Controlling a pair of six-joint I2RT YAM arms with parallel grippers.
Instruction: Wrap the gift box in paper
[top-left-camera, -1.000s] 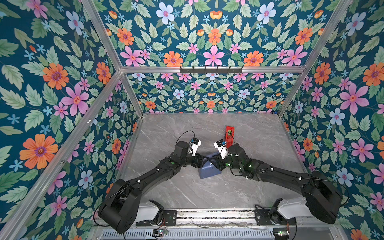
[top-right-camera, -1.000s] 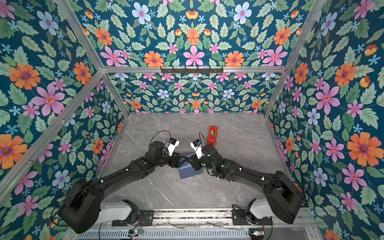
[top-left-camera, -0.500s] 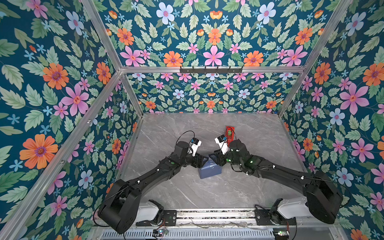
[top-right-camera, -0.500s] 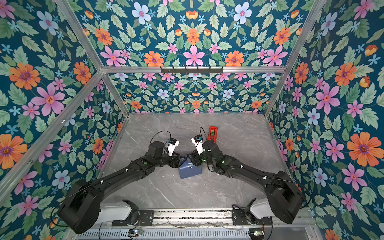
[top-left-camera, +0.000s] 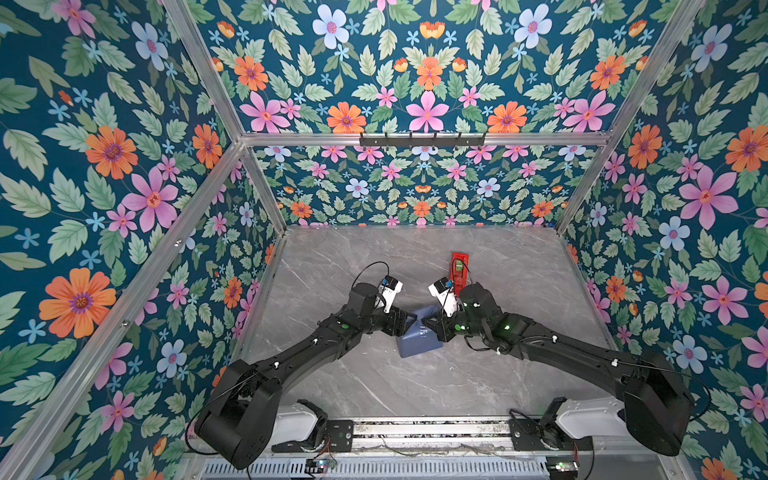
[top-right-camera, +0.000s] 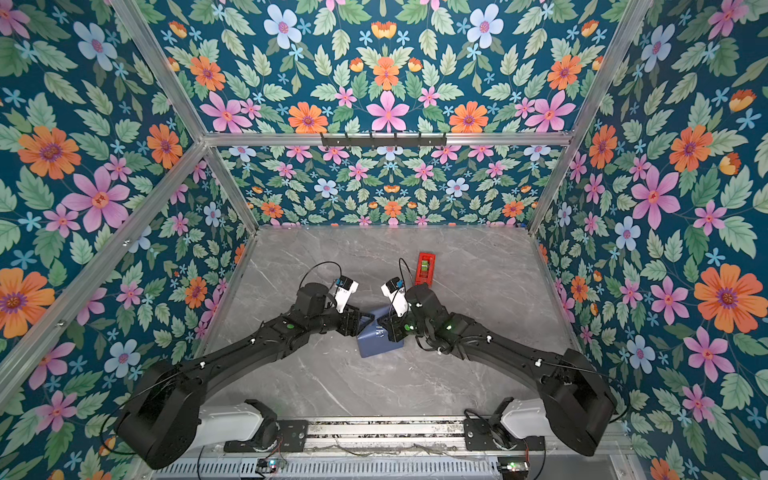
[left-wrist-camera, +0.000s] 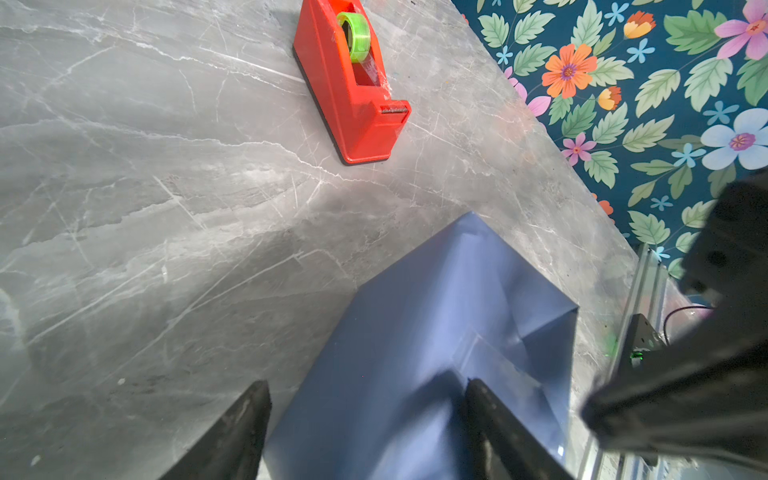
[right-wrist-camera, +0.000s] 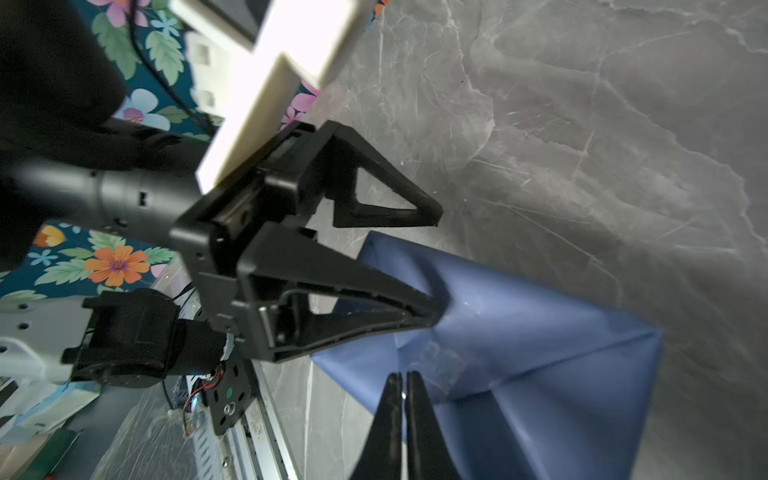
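Currently both arms reach low and inward, wrists meeting over the paper (top-left-camera: 417, 345), folded into a blue parcel at the centre of the worktop (top-left-camera: 374, 386). Left fingers (left-wrist-camera: 484, 415) apart, one lying on the paper; right fingers (right-wrist-camera: 417, 419) together, tips at a fold; gift box hidden.

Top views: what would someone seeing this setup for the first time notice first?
The loud floral walls on every side of the grey table hit first. Then two black arms meet mid-table at a parcel of blue paper, the left gripper open over it and the right gripper shut with its tips at the paper. A red tape dispenser stands just behind them.
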